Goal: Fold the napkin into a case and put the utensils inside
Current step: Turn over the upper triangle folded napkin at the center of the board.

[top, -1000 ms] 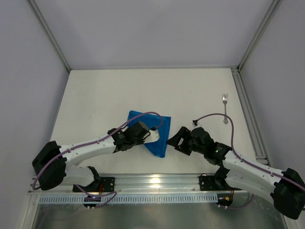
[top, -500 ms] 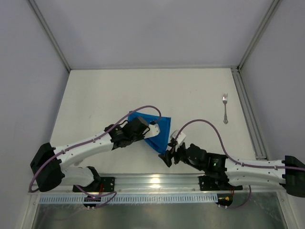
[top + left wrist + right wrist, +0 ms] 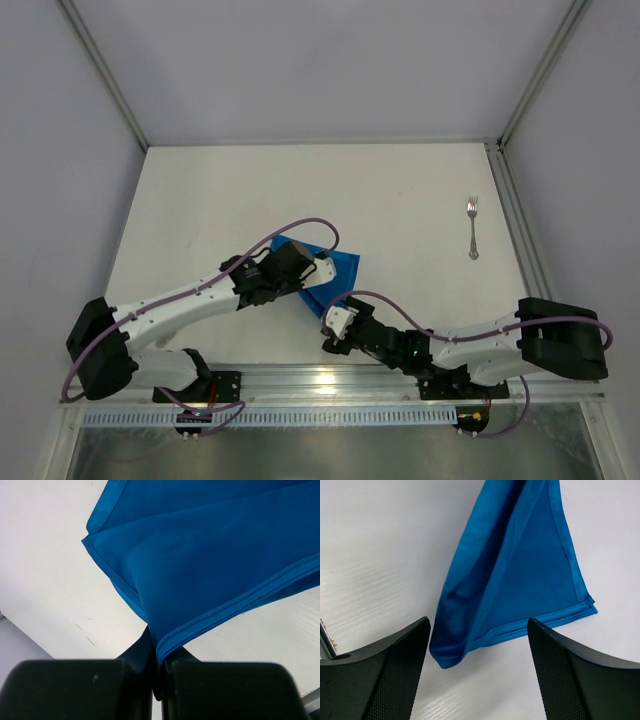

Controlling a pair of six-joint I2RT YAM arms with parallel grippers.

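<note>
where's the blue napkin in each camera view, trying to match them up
Top external: the napkin is near centre, low on the table, between the two arms.
Left wrist: it fills the upper right, its hem pinched in the left gripper at bottom centre.
Right wrist: centre of the picture, seen between the fingers of the open right gripper.
Shared landmark: the white table under the cloth.

Left pincer [image 3: 159,677] clamped on napkin [image 3: 210,565]; right pincer [image 3: 479,627] spread wide, arm [image 3: 480,346] stretched leftward.
</note>
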